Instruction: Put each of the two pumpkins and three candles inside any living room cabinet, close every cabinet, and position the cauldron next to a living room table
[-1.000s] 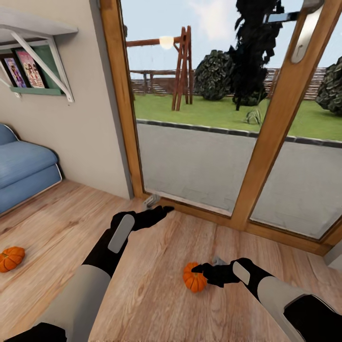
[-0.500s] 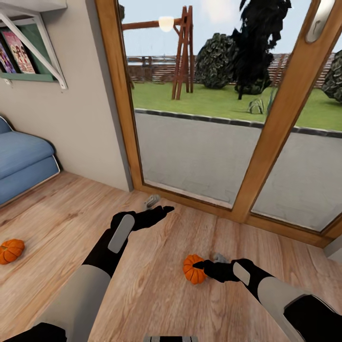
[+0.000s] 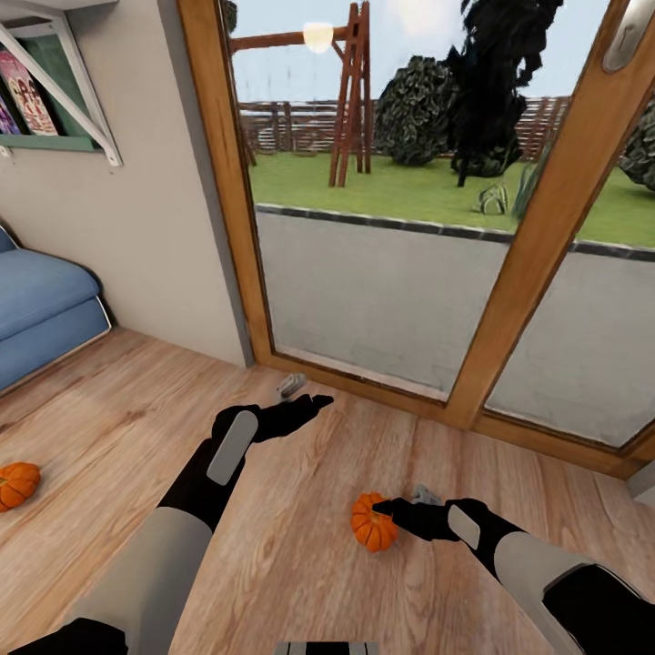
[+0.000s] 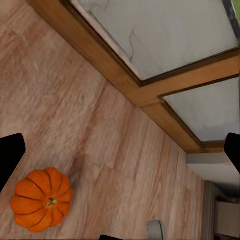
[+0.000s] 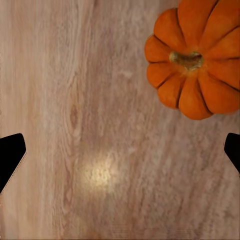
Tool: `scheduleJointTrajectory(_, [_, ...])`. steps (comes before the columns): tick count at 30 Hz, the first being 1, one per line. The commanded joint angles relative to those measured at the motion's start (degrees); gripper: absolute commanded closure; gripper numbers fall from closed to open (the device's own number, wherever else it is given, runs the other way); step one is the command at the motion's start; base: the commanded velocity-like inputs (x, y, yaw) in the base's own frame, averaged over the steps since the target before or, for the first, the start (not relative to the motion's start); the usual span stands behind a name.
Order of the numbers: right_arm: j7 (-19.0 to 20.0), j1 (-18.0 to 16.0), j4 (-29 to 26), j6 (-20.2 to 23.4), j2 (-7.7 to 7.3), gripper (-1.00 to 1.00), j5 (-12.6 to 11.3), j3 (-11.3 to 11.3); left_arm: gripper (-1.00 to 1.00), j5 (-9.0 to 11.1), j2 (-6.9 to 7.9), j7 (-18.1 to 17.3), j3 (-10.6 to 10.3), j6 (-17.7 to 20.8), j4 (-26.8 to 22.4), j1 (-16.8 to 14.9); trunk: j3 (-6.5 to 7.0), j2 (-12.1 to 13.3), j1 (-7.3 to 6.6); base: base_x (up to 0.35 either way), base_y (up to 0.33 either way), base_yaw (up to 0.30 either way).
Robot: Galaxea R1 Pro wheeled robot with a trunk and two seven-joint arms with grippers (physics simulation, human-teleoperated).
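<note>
The right gripper [image 3: 386,506], fingers spread wide and empty, hangs just over a pumpkin [image 3: 373,523] on the wooden floor [image 3: 300,546]; the left gripper [image 3: 305,400], fingers also wide apart, holds nothing.

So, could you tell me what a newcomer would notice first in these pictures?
Probably the bright orange pumpkin on the wooden floor, right at the tips of the open right gripper. A second pumpkin lies far off on the robot's left, near the blue sofa. Behind them, the big wood-framed glass door shows a green garden.

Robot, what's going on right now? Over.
Both claws open, empty. Right claw beside near pumpkin on floor. Second pumpkin far left. Nothing blocking.
</note>
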Motion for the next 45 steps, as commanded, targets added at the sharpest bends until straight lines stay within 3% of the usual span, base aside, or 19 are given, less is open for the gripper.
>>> scheduleJointTrajectory(1, [0.1,0.0,-0.1,0.3,-0.03,-1.00,-0.4,0.3,-1.00,0.6,0.00,0.6,0.0,0.2,-0.1,0.0,-0.05,0.0,0.02,0.324,0.000,0.000])
scheduleJointTrajectory(13, [0.1,0.0,0.0,0.4,-0.03,-1.00,-0.4,0.3,-1.00,0.6,0.00,0.7,0.0,0.2,0.0,0.0,-0.05,0.0,0.02,0.129,0.000,0.000])
scheduleJointTrajectory(45, [0.1,0.0,0.0,0.4,-0.03,-1.00,-0.4,0.4,-1.00,0.7,0.00,0.5,0.0,0.2,0.0,0.0,-7.14,-0.4,0.85,0.000,0.000,0.000])
